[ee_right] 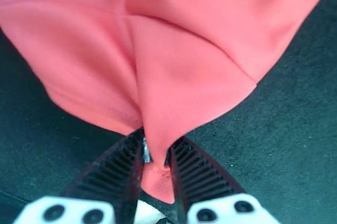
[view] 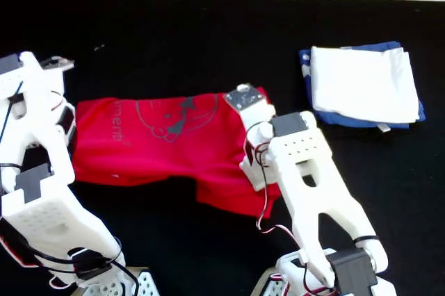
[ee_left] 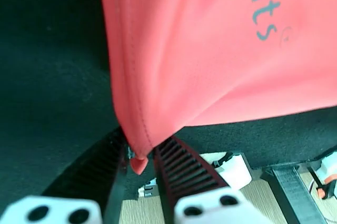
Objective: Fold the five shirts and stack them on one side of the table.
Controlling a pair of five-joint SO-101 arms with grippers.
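The red shirt [view: 167,146] looks soft, light and limp. The left pincer [ee_left: 139,153] and right pincer [ee_right: 156,153] are each clamped on its edge; I think hems give the firmest hold.

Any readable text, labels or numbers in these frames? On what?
No text can be quoted in full.
On the red shirt, teal lettering: only the tail of a word is in the left wrist view, so no whole word reads.
The same lettering in the high view: too small to read.
The graphic beside it: a drawing, no legible text.
The white shirt and blue shirt: no print visible.
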